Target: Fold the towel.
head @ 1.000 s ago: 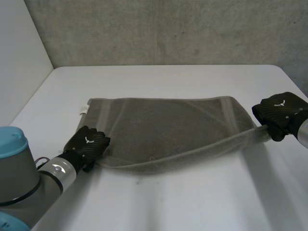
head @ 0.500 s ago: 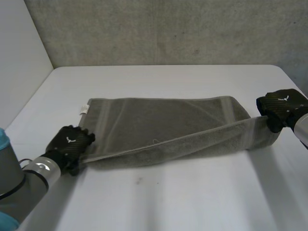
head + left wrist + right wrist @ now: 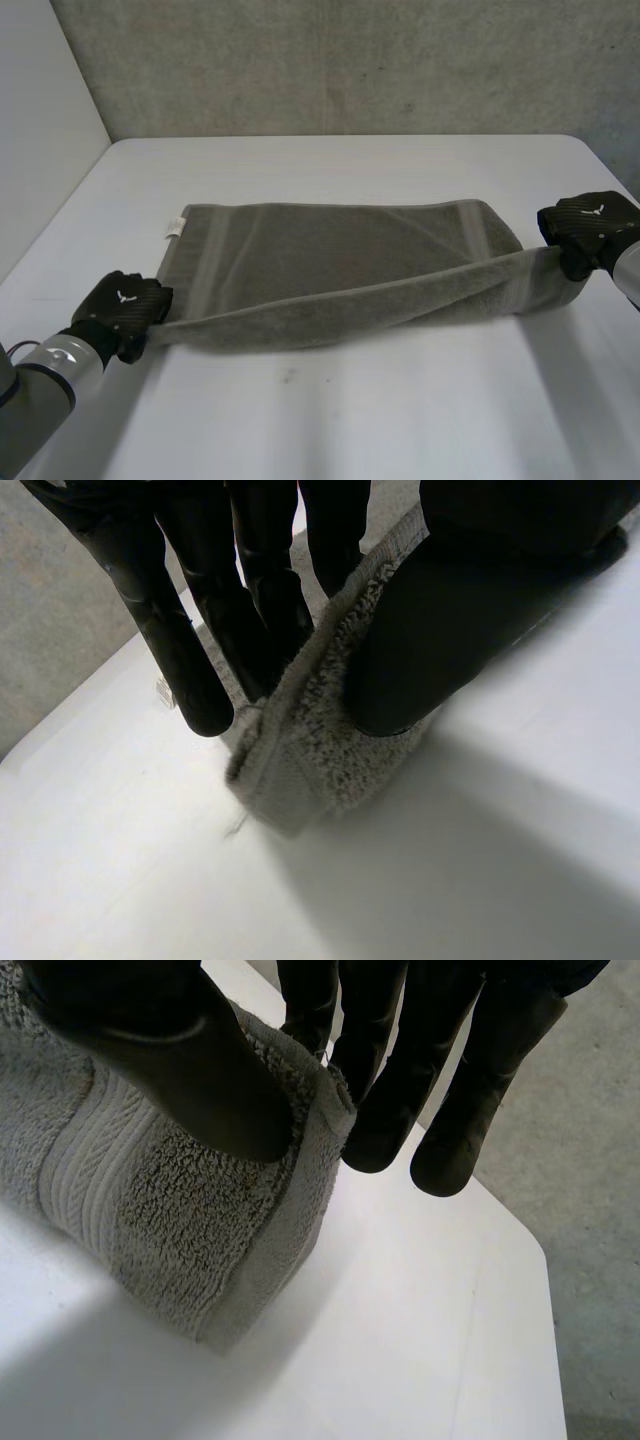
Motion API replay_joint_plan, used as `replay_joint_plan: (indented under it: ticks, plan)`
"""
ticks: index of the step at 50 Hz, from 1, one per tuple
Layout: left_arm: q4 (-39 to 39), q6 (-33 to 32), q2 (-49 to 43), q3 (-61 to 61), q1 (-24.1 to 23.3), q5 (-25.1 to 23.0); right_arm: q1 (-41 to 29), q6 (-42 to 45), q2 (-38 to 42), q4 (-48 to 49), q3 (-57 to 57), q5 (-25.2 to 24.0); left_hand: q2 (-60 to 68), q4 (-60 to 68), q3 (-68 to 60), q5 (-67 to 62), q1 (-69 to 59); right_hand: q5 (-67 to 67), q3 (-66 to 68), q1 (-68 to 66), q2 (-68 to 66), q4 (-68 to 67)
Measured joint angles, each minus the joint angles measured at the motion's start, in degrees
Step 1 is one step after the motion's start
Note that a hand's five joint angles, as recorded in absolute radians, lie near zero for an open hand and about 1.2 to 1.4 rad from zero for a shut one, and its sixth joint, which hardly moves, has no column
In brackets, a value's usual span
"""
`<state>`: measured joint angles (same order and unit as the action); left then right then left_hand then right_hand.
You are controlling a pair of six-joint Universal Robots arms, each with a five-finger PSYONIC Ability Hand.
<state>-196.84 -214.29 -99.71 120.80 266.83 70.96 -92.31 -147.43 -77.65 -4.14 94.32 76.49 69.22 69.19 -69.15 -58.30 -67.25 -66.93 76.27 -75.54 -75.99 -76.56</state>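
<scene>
Fold 1 in hand. Towel [image 3: 330, 260] sits mid-bench [image 3: 350, 420], far edge flat, near edge raised and stretched. Left robot hand [image 3: 122, 310] pinches the near-left corner, right robot hand [image 3: 590, 230] the near-right, thumb against fingers. Next, likely: carry both corners level to the far edge, then release.

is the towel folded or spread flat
Neither fully: left hand and right hand each pinch a near corner of the towel; its near edge is stretched between them, the far part flat on the table.
</scene>
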Motion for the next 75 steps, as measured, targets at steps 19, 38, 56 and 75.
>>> replay_joint_plan:
  ticks: [19,38,56,75]
  plan:
    - [18.11,-0.22,28.47,-1.5,1.79,-1.56,12.01,12.34,-22.36,-24.36,0.57,-7.7,0.51,0.57,-0.53,-0.53,-0.75,0.0,0.0,0.0,0.0,0.0]
    - [18.59,-0.14,18.71,-5.68,0.75,-4.78,18.99,17.39,-16.3,-29.68,-2.18,-17.44,0.53,0.58,-0.54,-0.73,-0.75,0.0,0.0,0.0,0.0,0.0]
    - [14.12,0.34,-15.1,-30.61,-8.49,1.26,2.44,10.87,14.17,-19.08,-22.28,-1.97,0.54,0.59,-0.54,-0.73,-0.75,0.0,0.0,0.0,0.0,0.0]
    - [14.63,0.18,-31.53,-52.87,-10.97,6.22,-4.01,7.53,33.56,-15.78,-44.33,5.23,0.54,0.59,-0.54,-0.74,-0.75,0.0,0.0,0.0,0.0,0.0]
